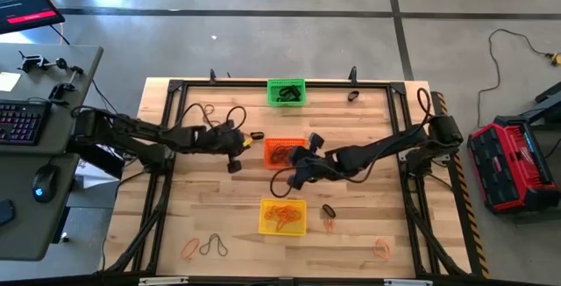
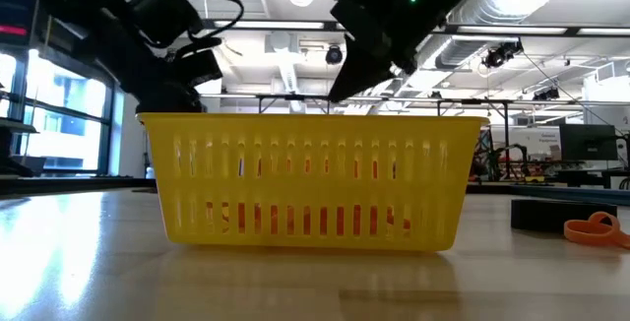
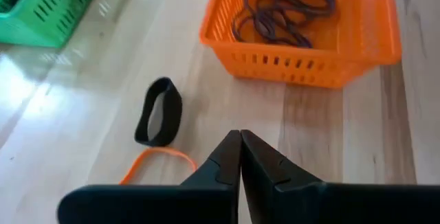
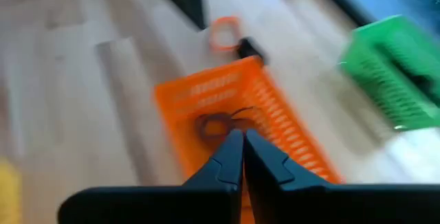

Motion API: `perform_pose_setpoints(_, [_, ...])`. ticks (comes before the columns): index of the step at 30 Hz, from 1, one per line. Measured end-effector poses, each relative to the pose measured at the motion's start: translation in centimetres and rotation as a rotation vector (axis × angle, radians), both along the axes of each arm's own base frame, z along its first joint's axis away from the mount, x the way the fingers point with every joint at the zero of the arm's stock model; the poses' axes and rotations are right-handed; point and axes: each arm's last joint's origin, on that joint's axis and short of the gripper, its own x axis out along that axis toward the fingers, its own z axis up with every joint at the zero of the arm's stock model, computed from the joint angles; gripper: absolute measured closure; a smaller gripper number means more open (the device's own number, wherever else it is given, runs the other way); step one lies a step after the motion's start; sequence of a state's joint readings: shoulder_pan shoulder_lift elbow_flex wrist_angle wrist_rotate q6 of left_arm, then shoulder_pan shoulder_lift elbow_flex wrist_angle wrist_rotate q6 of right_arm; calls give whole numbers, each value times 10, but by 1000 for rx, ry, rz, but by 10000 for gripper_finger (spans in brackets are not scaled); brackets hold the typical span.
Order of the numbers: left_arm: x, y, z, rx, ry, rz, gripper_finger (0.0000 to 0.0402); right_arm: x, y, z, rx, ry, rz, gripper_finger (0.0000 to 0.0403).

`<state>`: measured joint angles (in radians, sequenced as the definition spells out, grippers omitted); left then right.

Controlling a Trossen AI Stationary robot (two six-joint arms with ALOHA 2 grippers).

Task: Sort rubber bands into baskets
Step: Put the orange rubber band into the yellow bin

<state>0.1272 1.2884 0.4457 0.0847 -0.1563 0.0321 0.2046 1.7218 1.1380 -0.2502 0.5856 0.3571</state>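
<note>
Left gripper (image 3: 240, 136) pressed together, empty, just left of the orange basket (image 1: 285, 152), near a thick black band (image 3: 159, 112) and a thin orange band (image 3: 157, 159). Dark bands (image 3: 282, 11) inside that basket. Green basket (image 1: 287, 92) at the far edge, yellow basket (image 1: 283, 217) nearer. Right gripper (image 4: 243, 137) pinched together, empty, over the orange basket's right side.

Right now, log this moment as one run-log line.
left gripper: shut, empty, beside orange basket | right gripper: shut, empty, above orange basket | thick black band: on table
</note>
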Motion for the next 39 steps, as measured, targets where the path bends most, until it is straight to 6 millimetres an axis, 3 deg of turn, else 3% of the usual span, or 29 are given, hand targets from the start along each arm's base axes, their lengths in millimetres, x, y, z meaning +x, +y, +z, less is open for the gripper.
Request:
perform_pose_setpoints(8, [0, 12, 8, -31, 107, -8, 401, -4, 3, -22, 123, -127, 148, 402])
perform_pose_setpoints(14, [-3, 18, 6, -43, 137, 6, 394, -11, 19, -7, 102, -184, 187, 403])
perform_pose_setpoints(19, [-2, 20, 0, -45, 163, 14, 362, -20, 35, 8, 68, -228, 212, 403])
perform_pose_setpoints(27, [4, 22, -18, -38, 221, 33, 315, -26, 49, 8, 68, -224, 233, 403])
perform_pose_setpoints(39, [13, 32, -34, -11, 227, 40, 312, -27, 54, 9, 58, -230, 246, 403])
